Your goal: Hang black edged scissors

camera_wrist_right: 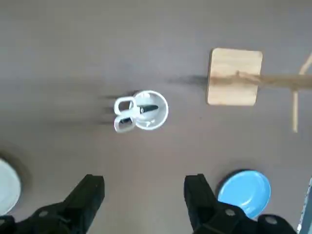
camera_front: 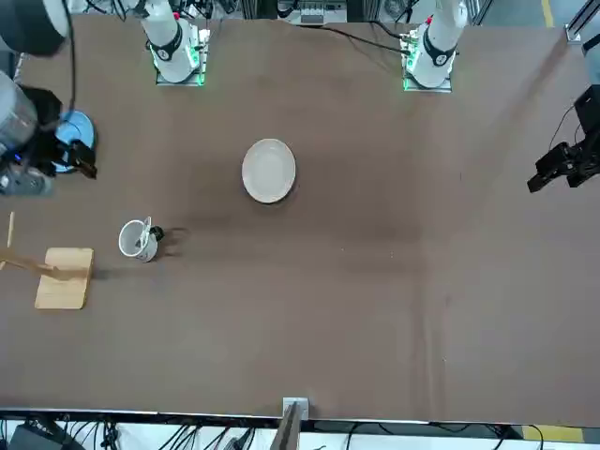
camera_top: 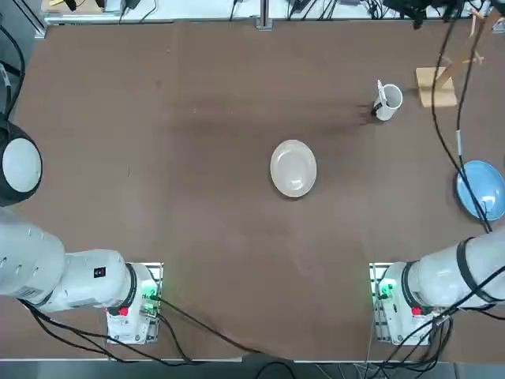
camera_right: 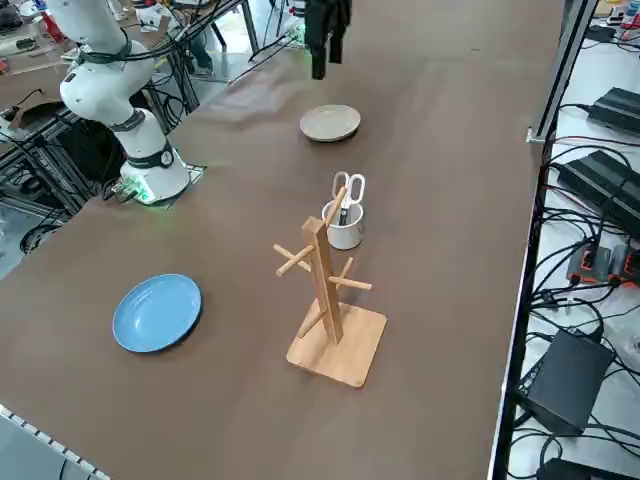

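The black edged scissors point(camera_right: 348, 189) stand blades-down in a white mug point(camera_right: 343, 230), with their pale handle loops sticking out above the rim. The wrist view looks down on the scissors point(camera_wrist_right: 125, 114) and the mug point(camera_wrist_right: 152, 112). A wooden peg rack point(camera_right: 322, 270) on a square base stands just beyond the mug, toward the table's right edge; its base point(camera_wrist_right: 234, 76) also shows from above. My right gripper point(camera_wrist_right: 144, 183) hangs open high above the table, short of the mug, with nothing between its fingers. From overhead the scissors point(camera_top: 380, 93) lean out of the mug point(camera_top: 389, 101).
A blue plate point(camera_top: 481, 189) lies near the right table edge, below my raised arm. A cream plate point(camera_top: 293, 168) sits in the table's middle. Cables point(camera_top: 458, 142) hang across the top view over the rack's side.
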